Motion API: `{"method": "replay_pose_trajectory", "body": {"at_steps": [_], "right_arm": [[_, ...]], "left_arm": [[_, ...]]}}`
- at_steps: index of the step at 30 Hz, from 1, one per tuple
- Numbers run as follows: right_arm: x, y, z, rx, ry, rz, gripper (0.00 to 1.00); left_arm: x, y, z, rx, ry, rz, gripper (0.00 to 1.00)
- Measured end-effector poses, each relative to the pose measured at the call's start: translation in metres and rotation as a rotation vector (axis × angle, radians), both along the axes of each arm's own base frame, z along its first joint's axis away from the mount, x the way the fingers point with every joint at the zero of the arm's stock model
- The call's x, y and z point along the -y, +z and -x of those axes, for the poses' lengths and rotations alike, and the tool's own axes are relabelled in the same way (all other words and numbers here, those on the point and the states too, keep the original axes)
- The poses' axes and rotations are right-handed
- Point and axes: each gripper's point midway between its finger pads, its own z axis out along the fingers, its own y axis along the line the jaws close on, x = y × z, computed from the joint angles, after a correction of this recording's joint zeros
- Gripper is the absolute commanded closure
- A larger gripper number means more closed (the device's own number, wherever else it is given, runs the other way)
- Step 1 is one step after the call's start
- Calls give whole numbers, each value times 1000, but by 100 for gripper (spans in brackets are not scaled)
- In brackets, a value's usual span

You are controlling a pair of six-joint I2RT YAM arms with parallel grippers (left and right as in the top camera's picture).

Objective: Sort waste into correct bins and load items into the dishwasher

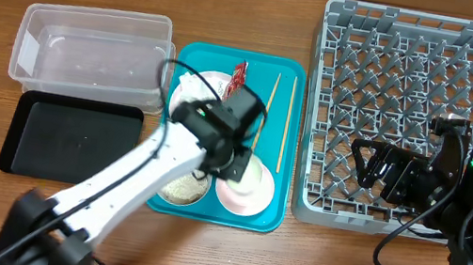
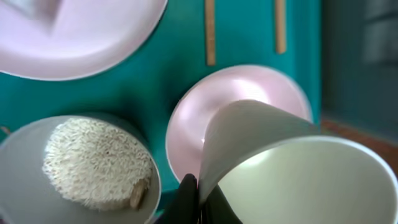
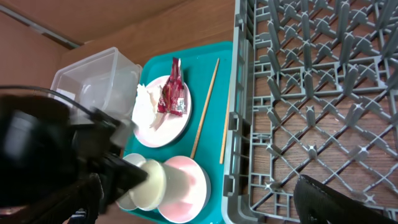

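The left gripper (image 2: 199,198) pinches the small white cup's (image 2: 298,180) rim, tilted over the round pinkish bowl (image 2: 194,124) at the teal serving tray's (image 2: 180,56) near right. The right gripper (image 1: 370,165) hovers over the large grey plastic dish rack (image 1: 417,75), open.

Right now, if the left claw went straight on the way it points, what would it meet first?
The pink bowl, probably: the white cup in the left claw hangs just over it, though depth is unclear.
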Motion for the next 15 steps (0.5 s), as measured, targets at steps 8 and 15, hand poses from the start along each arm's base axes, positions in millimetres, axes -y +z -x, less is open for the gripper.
{"method": "replay_pose_trajectory", "body": {"at_steps": [8, 15], "right_arm": [[-22, 15, 2, 54, 126, -75, 0], [-98, 59, 10, 238, 570, -256, 0]], "left_arm": [[-13, 148, -28, 149, -14, 602, 96], [-8, 213, 7, 92, -214, 1067, 96]]}}
